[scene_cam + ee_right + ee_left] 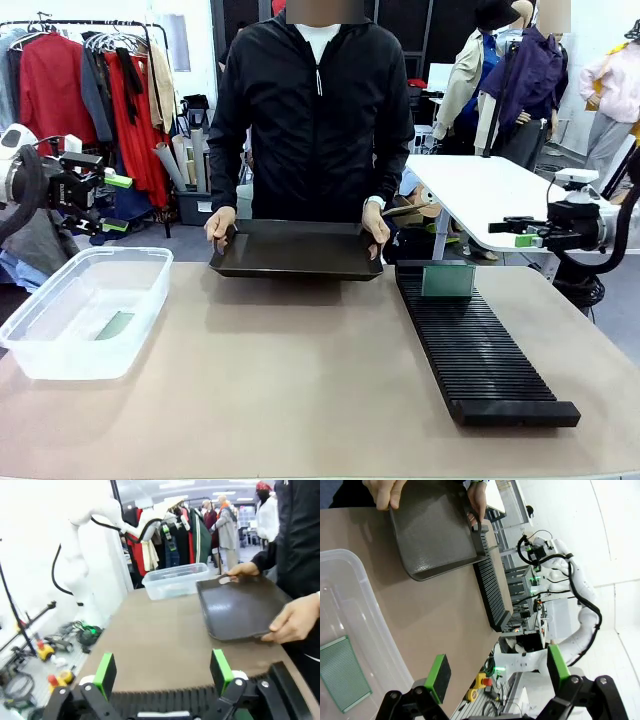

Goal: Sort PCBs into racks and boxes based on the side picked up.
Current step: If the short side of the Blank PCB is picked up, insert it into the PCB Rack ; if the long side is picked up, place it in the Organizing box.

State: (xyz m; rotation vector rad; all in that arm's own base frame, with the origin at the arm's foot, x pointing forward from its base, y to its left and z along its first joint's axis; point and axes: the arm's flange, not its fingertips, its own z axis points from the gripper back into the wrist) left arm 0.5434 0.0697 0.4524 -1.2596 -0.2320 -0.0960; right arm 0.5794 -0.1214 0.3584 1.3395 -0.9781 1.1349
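One green PCB point(115, 325) lies flat in the clear box point(40, 340) at the table's left; the left wrist view shows this PCB point(342, 672) on the floor of the box point(367, 595). Another PCB point(447, 281) stands upright at the far end of the long black rack point(480, 350) on the right. My left gripper point(115, 203) hovers open off the table's left edge, beyond the box. My right gripper point(515, 232) hangs open off the right side, behind the rack. Both wrist views show empty jaws: left gripper point(498, 672), right gripper point(163, 672) over the rack point(165, 700).
A person at the far side holds a shallow black tray point(297, 250) by both ends, just above the table's far edge; the same tray point(240, 607) looks empty in the right wrist view. The tan table point(300, 380) is bare between box and rack.
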